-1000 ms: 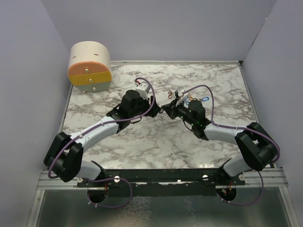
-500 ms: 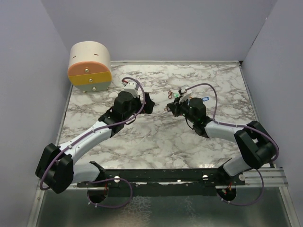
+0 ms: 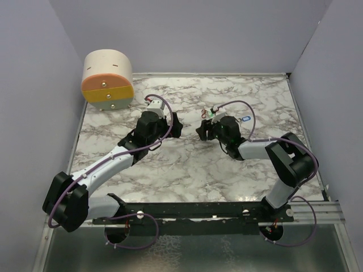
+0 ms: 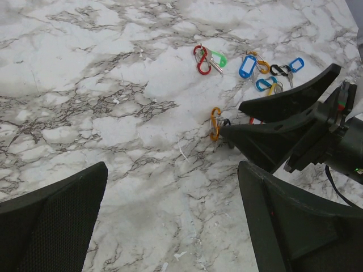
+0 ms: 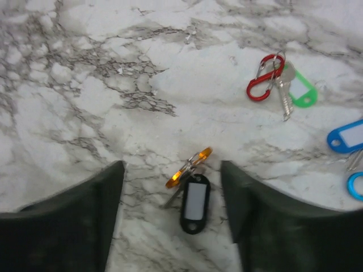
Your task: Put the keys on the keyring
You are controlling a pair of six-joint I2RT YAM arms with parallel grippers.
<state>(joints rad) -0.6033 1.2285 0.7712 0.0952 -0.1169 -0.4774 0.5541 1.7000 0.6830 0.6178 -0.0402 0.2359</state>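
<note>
My right gripper (image 5: 172, 168) hangs low over the marble with its fingers parted and pinching nothing. The orange keyring (image 5: 189, 166) and the black key tag (image 5: 194, 204) lie on the table between them. My left gripper (image 4: 173, 170) is spread wide and empty, well back from that pair. Farther off, the red keyring (image 5: 265, 77) lies touching the green key tag (image 5: 303, 90), so I judge that set finished and the orange one now finished too. Next I would need a hold on another keyring with one hand while the other fetches a key from the blue and yellow cluster (image 4: 272, 71). I cannot tell whether the black tag is actually threaded on the orange keyring or only touching it. The cluster's pieces overlap too closely to count.
</note>
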